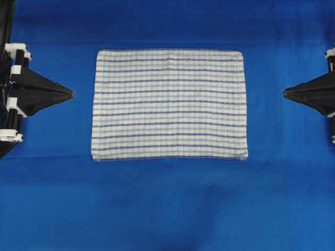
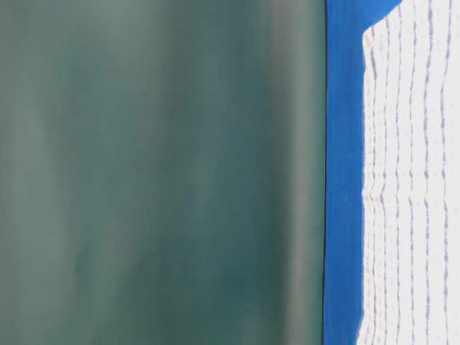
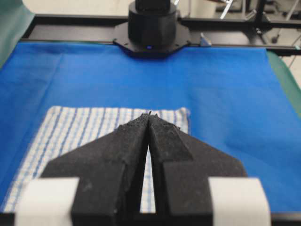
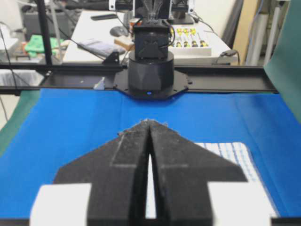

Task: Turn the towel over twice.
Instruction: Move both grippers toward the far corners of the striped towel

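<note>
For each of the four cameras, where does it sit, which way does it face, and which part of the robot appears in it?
Overhead: above, facing down on the towel, left gripper and right gripper shut at the sides.
Table-level: low, turned sideways, sees towel and blue cloth.
Left wrist: behind its shut gripper, facing the opposite arm base.
Right wrist: likewise, facing the other base.
All four share the towel.

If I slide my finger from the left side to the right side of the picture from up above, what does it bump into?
Left end effector, shut → bare blue cloth → striped towel lying flat → more blue cloth → right end effector, shut.
</note>
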`<action>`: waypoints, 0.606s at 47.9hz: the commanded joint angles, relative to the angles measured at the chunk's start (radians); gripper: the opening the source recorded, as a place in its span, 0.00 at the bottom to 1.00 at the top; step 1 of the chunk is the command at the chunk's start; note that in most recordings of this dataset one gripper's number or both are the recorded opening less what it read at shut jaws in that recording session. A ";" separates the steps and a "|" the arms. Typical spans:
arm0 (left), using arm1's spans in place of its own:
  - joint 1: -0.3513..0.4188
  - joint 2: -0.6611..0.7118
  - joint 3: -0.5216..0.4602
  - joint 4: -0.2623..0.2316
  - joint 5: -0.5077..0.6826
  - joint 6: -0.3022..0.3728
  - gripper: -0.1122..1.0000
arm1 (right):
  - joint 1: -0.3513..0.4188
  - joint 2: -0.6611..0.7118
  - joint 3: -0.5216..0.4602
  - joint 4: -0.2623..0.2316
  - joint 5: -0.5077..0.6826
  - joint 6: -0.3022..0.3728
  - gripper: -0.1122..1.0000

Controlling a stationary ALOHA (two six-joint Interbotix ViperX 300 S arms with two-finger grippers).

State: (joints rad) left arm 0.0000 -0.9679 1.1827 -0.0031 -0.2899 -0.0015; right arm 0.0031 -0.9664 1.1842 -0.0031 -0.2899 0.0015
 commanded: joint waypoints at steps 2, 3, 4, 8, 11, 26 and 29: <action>-0.002 0.005 -0.020 -0.015 -0.008 -0.003 0.10 | -0.012 0.012 -0.031 0.002 0.000 -0.002 0.10; -0.002 0.005 -0.020 -0.015 -0.008 0.003 0.10 | -0.014 0.012 -0.032 0.002 0.006 -0.002 0.10; -0.002 0.005 -0.020 -0.015 -0.008 0.008 0.10 | -0.017 0.012 -0.034 0.002 0.014 -0.002 0.10; 0.003 0.012 -0.020 -0.015 -0.017 0.021 0.10 | -0.044 0.012 -0.041 0.002 0.044 -0.002 0.10; 0.020 0.025 -0.018 -0.015 -0.025 0.044 0.10 | -0.071 0.018 -0.046 0.002 0.058 0.002 0.10; 0.204 0.138 -0.012 -0.015 -0.040 0.051 0.10 | -0.262 0.109 -0.037 0.008 0.066 0.009 0.10; 0.236 0.166 -0.014 -0.015 -0.041 0.051 0.11 | -0.299 0.133 -0.035 0.008 0.067 0.014 0.10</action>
State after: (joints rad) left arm 0.2056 -0.8330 1.1827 -0.0169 -0.3191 0.0506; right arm -0.2516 -0.8636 1.1612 0.0000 -0.2178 0.0092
